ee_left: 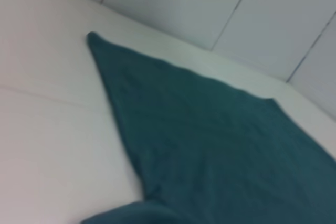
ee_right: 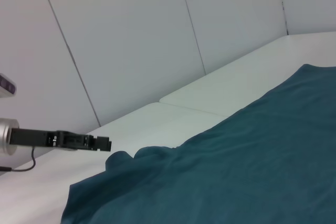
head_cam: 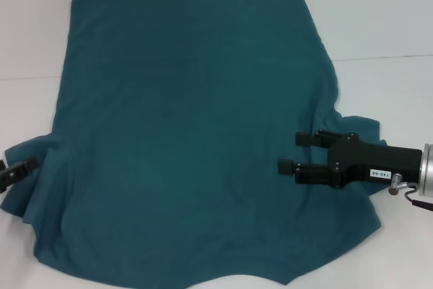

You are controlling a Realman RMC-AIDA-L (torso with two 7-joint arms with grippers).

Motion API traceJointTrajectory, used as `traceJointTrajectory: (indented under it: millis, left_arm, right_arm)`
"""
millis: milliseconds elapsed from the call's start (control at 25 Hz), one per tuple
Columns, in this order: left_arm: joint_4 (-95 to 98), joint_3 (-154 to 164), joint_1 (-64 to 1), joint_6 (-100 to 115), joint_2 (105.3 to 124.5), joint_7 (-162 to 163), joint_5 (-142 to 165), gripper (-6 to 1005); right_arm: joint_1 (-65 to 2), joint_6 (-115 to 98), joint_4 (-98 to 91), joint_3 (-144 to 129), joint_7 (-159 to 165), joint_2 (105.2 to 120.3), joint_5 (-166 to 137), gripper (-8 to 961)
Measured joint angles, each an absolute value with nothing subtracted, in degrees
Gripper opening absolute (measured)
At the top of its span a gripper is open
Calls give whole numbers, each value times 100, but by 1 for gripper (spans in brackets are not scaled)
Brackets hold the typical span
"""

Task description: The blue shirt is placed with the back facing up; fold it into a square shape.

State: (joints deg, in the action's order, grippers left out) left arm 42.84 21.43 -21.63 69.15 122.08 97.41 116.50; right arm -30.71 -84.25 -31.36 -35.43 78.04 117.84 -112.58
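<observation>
Spreading across most of a white worktop (head_cam: 379, 25) in the head view: the blue shirt (head_cam: 183, 140), lying flat with a straight edge toward 12 o'clock and a curved, notched edge toward 6 o'clock. Bunched and rumpled at 9 o'clock and at 3 o'clock, smooth through the middle. Hovering over the cloth at 3 o'clock: the right hand (head_cam: 292, 152), black, two fingers pointing toward 9 o'clock with a clear gap between them, open and gripping nothing, fingertips above the fabric just inside the rumpled side. Peeking in at 9 o'clock by the frame edge: the left hand (head_cam: 20, 171), only a small black part visible, right at the bunched fold of the shirt; impossible to tell whether open or closed, or whether touching the cloth. From the left wrist view: the blue shirt (ee_left: 220, 145) fanning out over the pale worktop (ee_left: 47, 145), one corner reaching toward a panelled white wall (ee_left: 173, 3), a raised fold close to the lens. From the right wrist view: the blue shirt (ee_right: 236, 166) lying smooth with a crumpled hump at its far side, and the left hand (ee_right: 97, 142) beyond that hump, held level just beside the fabric's edge, before the same panelled wall (ee_right: 131, 40).
</observation>
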Motion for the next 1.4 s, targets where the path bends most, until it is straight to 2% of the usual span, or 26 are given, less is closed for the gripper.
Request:
traceJointTrajectory:
  millis: [1120,1400]
  left_arm:
    - [3957,2351,-2362,5983,12206,9876,12134,864]
    - [3992,2404,-2375,5852,12217,10032,12221,695]
  right_arm:
    - [-3071,-8420,-3182,-3542,7945,11787,-11258,911]
    - [-3075,-8421,-3182,-3542,7946,11793,-11244,911]
